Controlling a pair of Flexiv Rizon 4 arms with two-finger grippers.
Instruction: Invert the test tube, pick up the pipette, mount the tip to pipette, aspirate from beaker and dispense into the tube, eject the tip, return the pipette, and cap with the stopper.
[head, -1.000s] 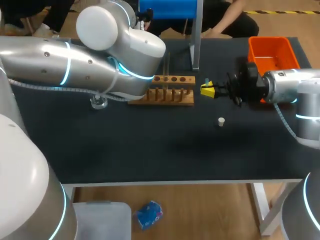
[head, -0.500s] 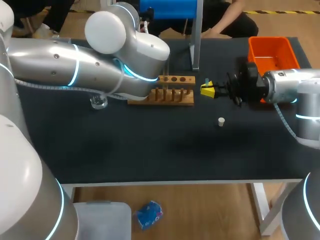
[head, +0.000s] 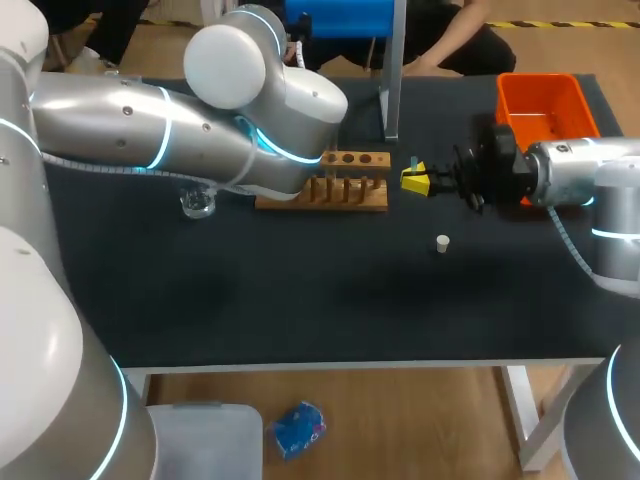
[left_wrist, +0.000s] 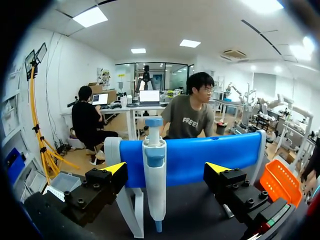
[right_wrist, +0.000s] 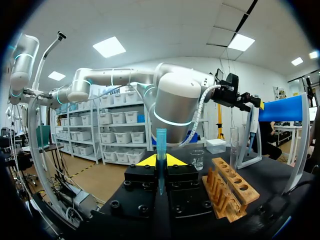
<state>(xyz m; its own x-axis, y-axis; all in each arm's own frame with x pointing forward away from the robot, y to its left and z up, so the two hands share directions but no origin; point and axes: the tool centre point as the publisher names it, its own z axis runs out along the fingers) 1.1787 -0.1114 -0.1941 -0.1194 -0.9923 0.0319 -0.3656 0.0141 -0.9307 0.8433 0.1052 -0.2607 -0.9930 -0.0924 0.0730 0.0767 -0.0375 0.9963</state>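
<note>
Pipette (left_wrist: 154, 170): on blue stand (left_wrist: 200, 157), ahead of my left pincer (left_wrist: 167, 167), spread wide, empty.
Right pincer (right_wrist: 161, 160): clamps a blue pipette tip (right_wrist: 161, 142).
Table (head: 300, 300): dark, matte.

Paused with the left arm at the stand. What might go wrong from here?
The left pincer is open, with the pipette on the blue stand ahead and off-centre between its fingers; closing might tilt it or knock it loose. The left arm hangs over the wooden rack, beside the beaker; pulling back low might bump them.
</note>
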